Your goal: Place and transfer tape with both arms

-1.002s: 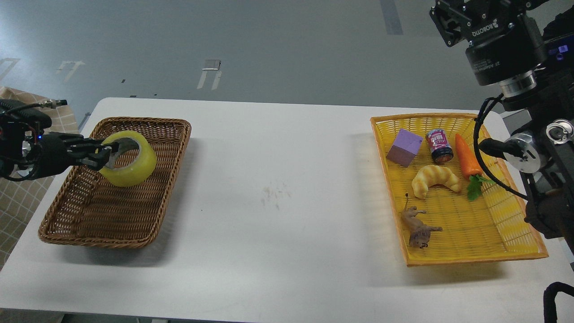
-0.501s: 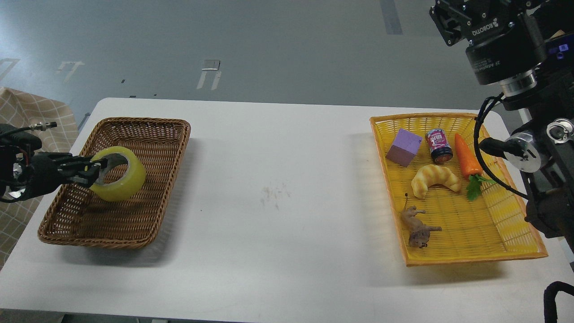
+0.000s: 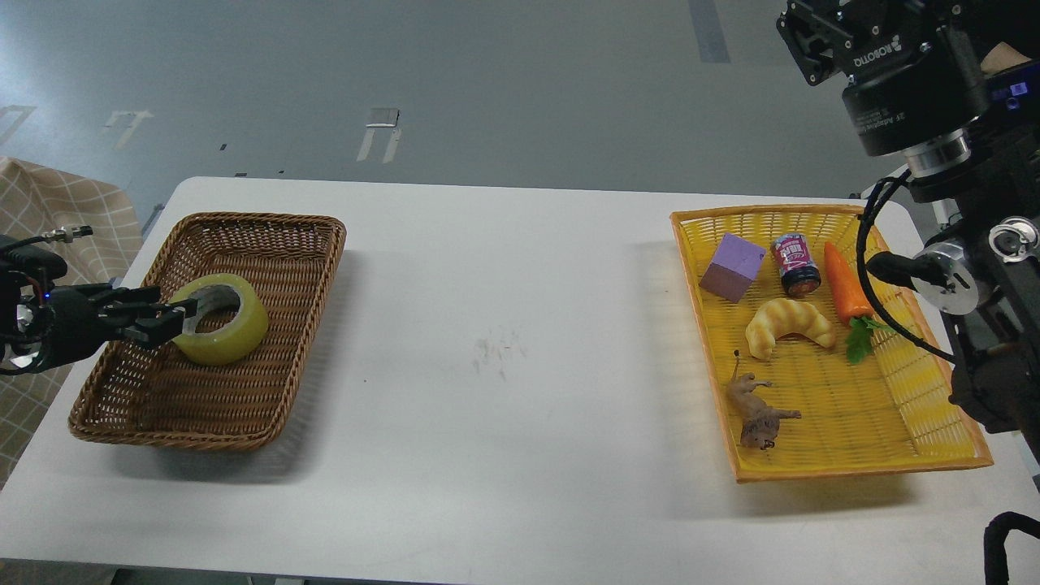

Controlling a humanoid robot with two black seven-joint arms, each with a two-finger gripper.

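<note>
Flat now, glossy yellow tape, round grey core, woven wicker basket

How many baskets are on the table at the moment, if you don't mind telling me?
2. The brown wicker basket sits at the table's left end with the tape in it; the yellow basket sits at the right end, holding the toys. Nothing seems hidden.
</note>
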